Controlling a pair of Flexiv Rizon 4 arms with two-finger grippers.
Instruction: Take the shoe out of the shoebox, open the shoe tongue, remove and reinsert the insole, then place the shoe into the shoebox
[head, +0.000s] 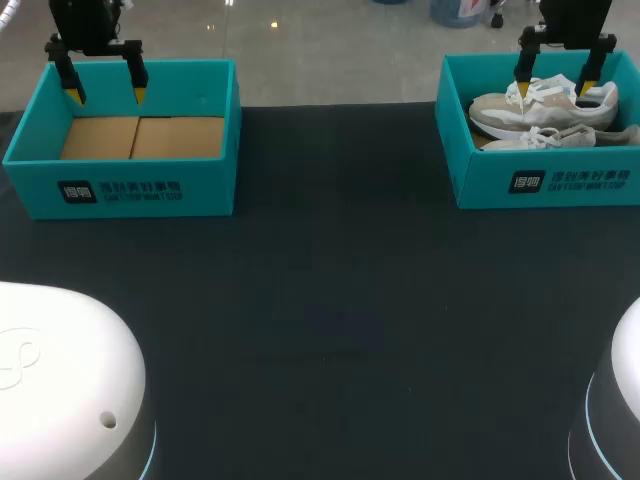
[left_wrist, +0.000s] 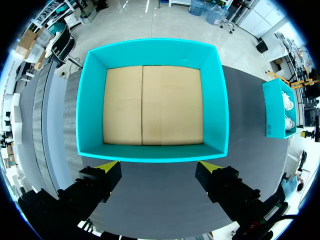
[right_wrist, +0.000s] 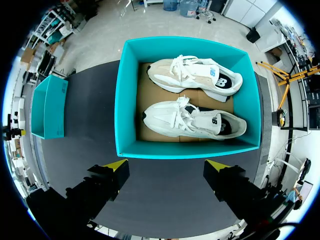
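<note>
My left arm's white base (head: 60, 380) sits nearest, at the dark counter's (head: 330, 300) near edge. My left end effector (head: 106, 96) hangs open above the left teal box (head: 150, 185), bare cardboard inside. My right end effector (head: 552, 88), also open, hangs over the shoebox (head: 480, 170) at the far right, whose walls ring a pale shoe (right_wrist: 195, 75) and a second shoe (right_wrist: 192, 118) lying side by side, laces up.
</note>
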